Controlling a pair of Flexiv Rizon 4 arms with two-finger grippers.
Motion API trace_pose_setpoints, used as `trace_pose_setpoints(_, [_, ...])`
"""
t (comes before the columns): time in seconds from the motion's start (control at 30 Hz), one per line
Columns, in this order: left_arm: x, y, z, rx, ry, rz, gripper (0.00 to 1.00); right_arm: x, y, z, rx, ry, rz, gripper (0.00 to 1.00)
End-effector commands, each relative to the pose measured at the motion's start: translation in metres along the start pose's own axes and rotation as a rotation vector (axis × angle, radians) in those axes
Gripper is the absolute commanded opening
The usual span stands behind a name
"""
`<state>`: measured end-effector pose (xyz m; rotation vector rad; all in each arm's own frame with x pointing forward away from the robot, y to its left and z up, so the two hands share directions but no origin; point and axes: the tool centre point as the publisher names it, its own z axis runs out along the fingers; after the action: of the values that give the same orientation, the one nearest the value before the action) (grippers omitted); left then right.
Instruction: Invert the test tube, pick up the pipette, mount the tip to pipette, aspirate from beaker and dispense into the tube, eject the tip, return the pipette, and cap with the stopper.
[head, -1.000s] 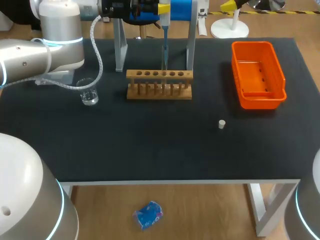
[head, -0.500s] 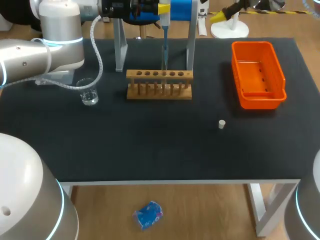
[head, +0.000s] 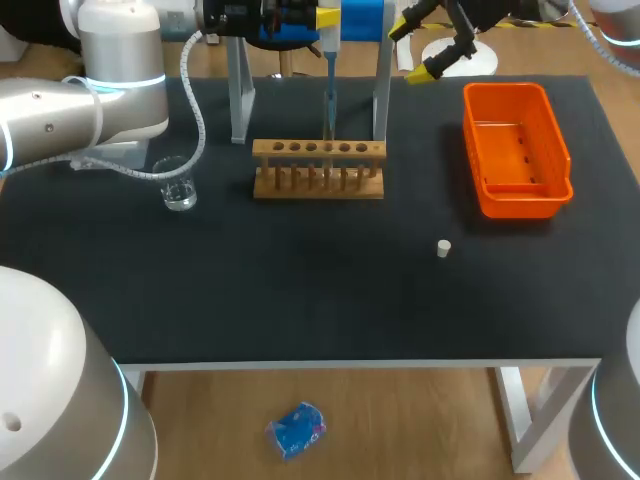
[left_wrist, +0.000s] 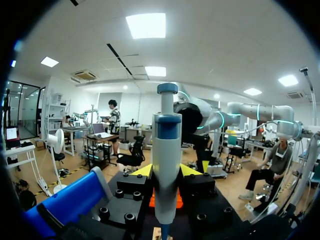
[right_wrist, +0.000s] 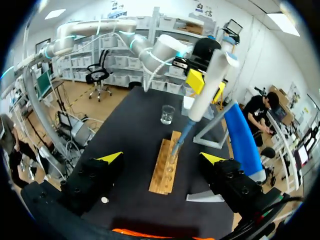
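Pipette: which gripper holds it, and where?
The left gripper holds the pipette around its thick white body, below the plunger. The right gripper holds nothing.

The beaker (head: 178, 185) stands left of the rack (head: 318, 150), bin (head: 520, 205) right, stopper (head: 443, 248) before it, pipette (head: 328, 75) above it.

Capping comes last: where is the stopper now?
In the head view the stopper lies on the table right of the middle, nearer the camera than the orange bin.

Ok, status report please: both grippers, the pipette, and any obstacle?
Left gripper shut on white-and-blue plastic pipette, held upright over wooden test tube rack. Right gripper open, empty, clear of rack. Nothing seen in the way.
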<state>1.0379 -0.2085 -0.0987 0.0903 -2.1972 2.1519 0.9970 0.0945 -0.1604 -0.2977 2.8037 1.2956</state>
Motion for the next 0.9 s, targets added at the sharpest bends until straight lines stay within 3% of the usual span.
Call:
trace_pose_setpoints(0.03, [0.0, -0.001, 0.0, -0.002, -0.002, -0.001, 0.0, 0.002, -0.017, 0.001, -0.035, -0.039, 0.032, 1.0])
trace_pose_setpoints(0.4, [0.0, -0.001, 0.0, -0.002, -0.002, -0.001, 0.0, -0.002, -0.044, 0.017, -0.062, -0.065, 0.102, 1.0])
trace_pose_setpoints(0.9, [0.0, -0.001, 0.0, -0.002, -0.002, -0.001, 0.0, 0.003, -0.051, 0.032, -0.074, -0.076, 0.105, 1.0])
